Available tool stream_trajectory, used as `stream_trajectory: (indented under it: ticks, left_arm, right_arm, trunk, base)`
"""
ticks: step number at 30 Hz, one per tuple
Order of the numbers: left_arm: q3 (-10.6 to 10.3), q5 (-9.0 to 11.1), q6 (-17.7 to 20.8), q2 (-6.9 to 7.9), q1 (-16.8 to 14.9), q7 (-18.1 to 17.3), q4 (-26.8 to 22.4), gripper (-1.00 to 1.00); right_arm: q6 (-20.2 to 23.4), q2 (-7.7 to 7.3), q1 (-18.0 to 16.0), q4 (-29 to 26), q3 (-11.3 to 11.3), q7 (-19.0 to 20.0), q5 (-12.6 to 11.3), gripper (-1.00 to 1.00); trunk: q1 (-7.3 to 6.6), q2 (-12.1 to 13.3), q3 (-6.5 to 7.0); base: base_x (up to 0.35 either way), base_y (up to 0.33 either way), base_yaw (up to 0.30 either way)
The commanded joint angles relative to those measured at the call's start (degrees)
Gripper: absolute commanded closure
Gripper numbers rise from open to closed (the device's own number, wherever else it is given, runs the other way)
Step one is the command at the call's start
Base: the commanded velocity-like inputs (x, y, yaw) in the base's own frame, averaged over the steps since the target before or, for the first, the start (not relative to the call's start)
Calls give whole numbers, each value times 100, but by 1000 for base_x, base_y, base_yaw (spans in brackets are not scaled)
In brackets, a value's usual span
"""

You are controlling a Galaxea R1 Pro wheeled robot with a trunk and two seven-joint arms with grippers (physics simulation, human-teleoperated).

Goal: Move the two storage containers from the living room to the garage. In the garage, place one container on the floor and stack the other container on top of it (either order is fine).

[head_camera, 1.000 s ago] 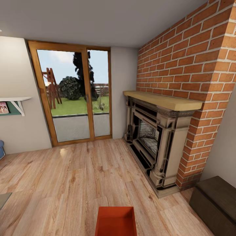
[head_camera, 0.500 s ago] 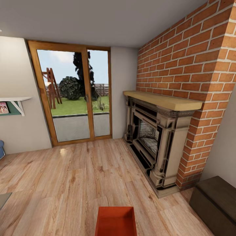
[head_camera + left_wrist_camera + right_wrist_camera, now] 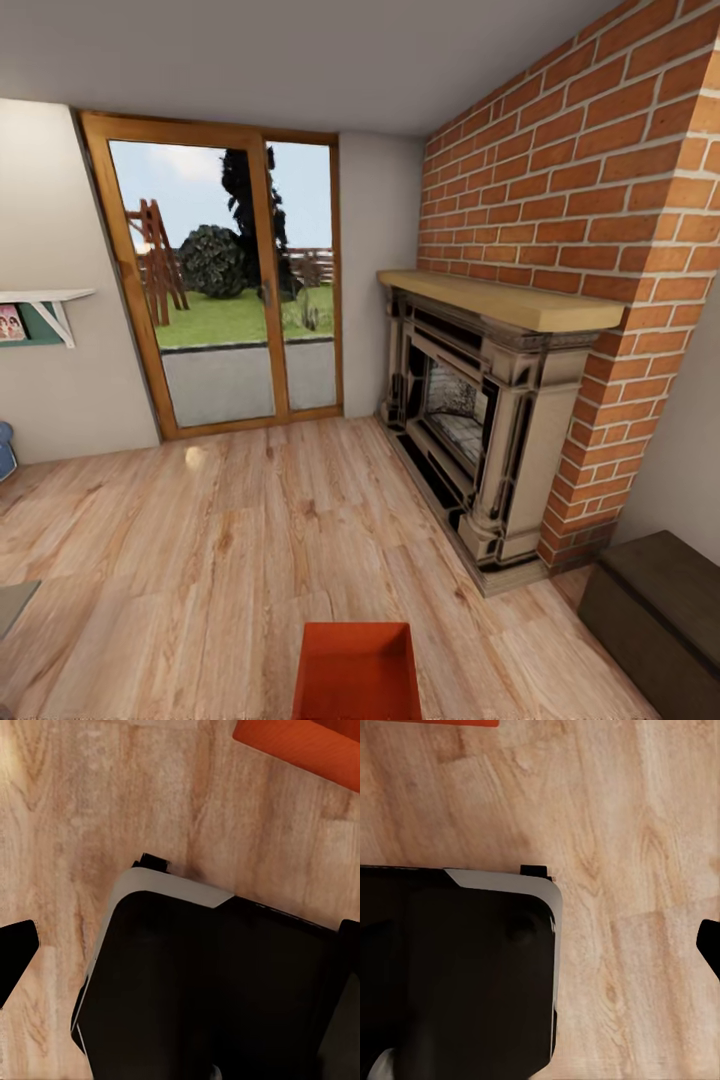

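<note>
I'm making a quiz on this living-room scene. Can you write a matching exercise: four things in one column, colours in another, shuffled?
Things:
1. bin
2. mantel
3. chest
4. shelf

Colours:
a. dark brown
b. white
c. orange-red
d. pale yellow wood

Pairs: 1-c, 2-d, 3-a, 4-b

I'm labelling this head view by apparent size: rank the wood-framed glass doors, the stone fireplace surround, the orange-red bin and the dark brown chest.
Largest to smallest, as they look:
1. wood-framed glass doors
2. stone fireplace surround
3. dark brown chest
4. orange-red bin
The chest and bin are cropped by the frame, so their order is unsure.
</note>
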Motion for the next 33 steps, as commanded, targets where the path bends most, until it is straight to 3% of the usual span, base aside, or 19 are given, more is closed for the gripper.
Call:
stream_trajectory:
  ticks: [1, 33]
  left_arm:
    - [-49, 48, 17, 0, -2, 13, -1, -100]
    - [-50, 49, 17, 0, -3, 13, -5, -100]
  right_arm:
    - [-24, -2, -4, 11, 4, 11, 20, -100]
    - [-24, -10, -4, 11, 4, 11, 6, -100]
  trunk:
    - [2, -5, -12]
    - [2, -5, -302]
  base:
    - [0, 119, 0]
    - [0, 6, 0]
